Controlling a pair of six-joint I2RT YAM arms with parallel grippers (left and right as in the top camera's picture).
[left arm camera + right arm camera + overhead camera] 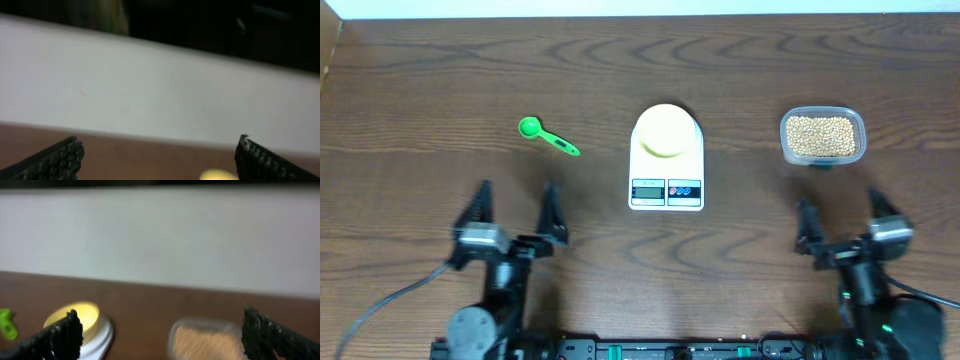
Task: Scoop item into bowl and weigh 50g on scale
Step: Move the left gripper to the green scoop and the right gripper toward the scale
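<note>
Both arms sit at the near edge of the table (410, 110). The left gripper (517, 190), at 8 o'clock from the scale (667, 192), and the right gripper (838, 202), at 4 o'clock, have their jaws spread wide and hold nothing. The pale yellow bowl (667, 130) rests on the scale's platform. A green spoon (546, 137) lies at 9 o'clock. The beans (820, 136) fill a clear tub (782, 135) at 3 o'clock.

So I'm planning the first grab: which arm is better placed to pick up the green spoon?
Left. The green spoon lies left of the scale, just ahead of the open left fingers. The right fingers, also open, sit on the far side, near the beans.
</note>
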